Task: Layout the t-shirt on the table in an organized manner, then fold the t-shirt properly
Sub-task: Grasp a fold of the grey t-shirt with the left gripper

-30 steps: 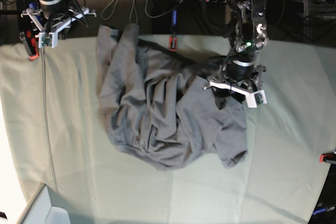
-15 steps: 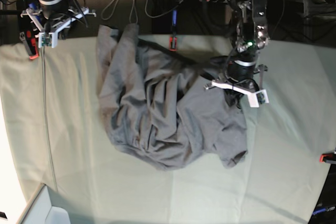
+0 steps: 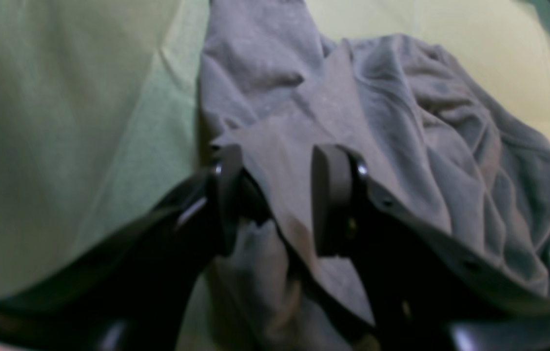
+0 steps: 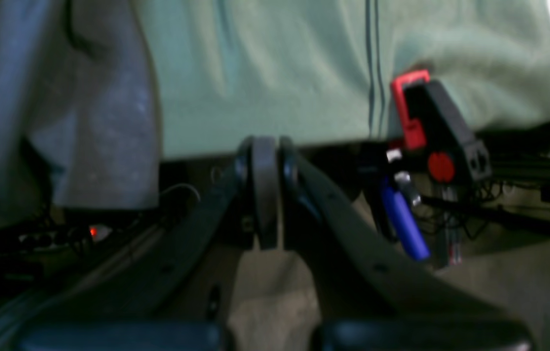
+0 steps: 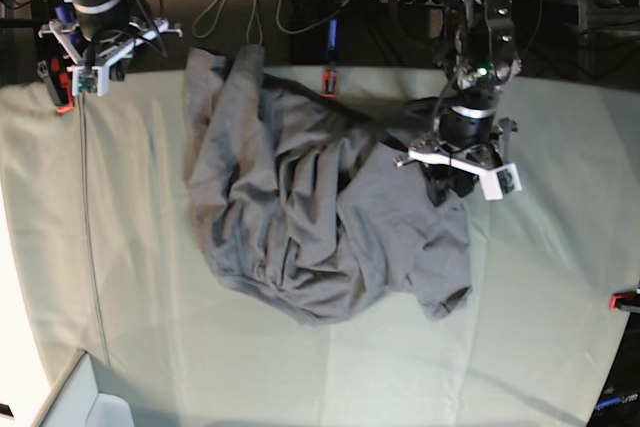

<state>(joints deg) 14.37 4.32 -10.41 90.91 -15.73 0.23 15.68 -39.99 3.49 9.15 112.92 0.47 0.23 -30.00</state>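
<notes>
Clearly soft, light and limp, the t-shirt (image 5: 320, 232) lay bunched mid-table (image 5: 540, 347), a fold between the left gripper's (image 3: 275, 200) parted jaws, best pinched at a hem; the right gripper (image 4: 265, 192) sat clenched, empty.

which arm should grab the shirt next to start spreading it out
Left, likely: the left gripper is at the shirt with fabric between its fingers. The right gripper is shut beyond the table edge.
</notes>
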